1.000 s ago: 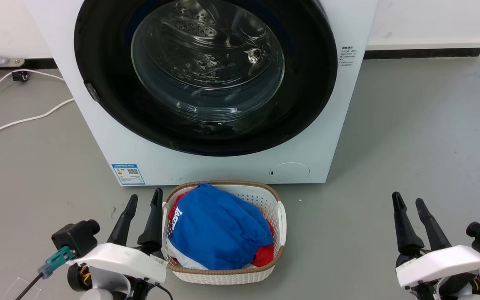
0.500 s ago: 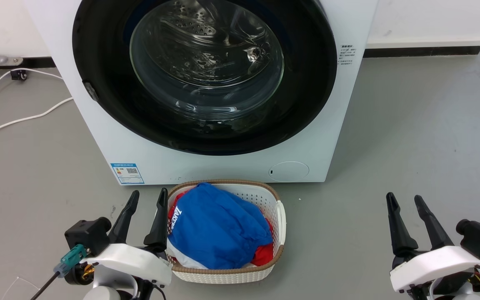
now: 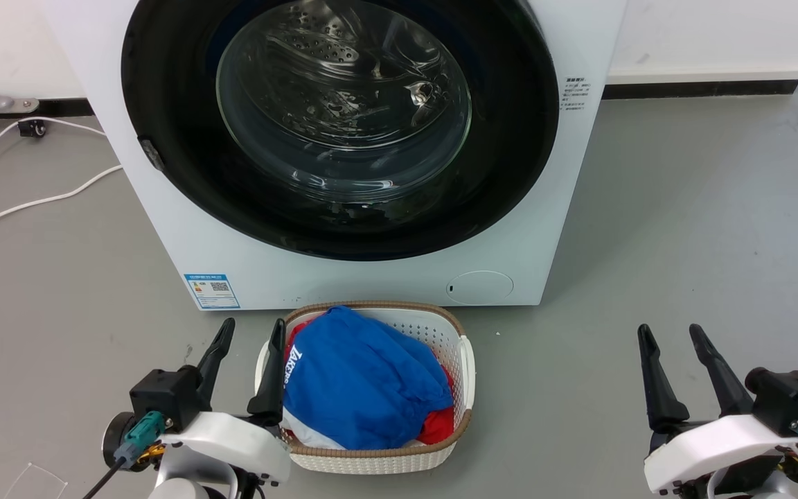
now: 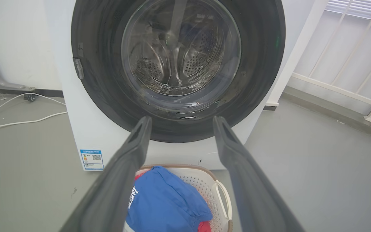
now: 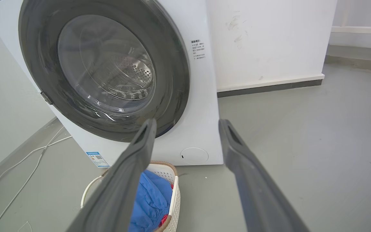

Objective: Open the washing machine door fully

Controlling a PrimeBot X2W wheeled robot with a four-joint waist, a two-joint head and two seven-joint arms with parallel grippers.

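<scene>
The white washing machine (image 3: 343, 284) stands straight ahead. Its round washing machine door (image 3: 510, 138) lies flat against the front, a glossy black rim around a clear glass bowl with the steel drum behind it. A small grey catch (image 3: 153, 154) sits on the rim's left edge. My left gripper (image 3: 253, 326) is low at the left, open and empty, its right finger beside the basket's left rim. My right gripper (image 3: 669, 331) is low at the right over bare floor, open and empty. The left wrist view looks between the left gripper (image 4: 182, 119) at the door (image 4: 259, 64). The right wrist view has the right gripper (image 5: 187, 122) before the door (image 5: 169, 64).
A white woven laundry basket (image 3: 465, 360) holding blue and red clothes sits on the floor right in front of the machine. White cables (image 3: 39, 201) trail over the grey floor at the left. A white wall with a dark skirting (image 3: 704, 88) runs behind at the right.
My left arm has barely moved, its gripper only turning a little. The right arm has slid slightly left. The door has not moved.
</scene>
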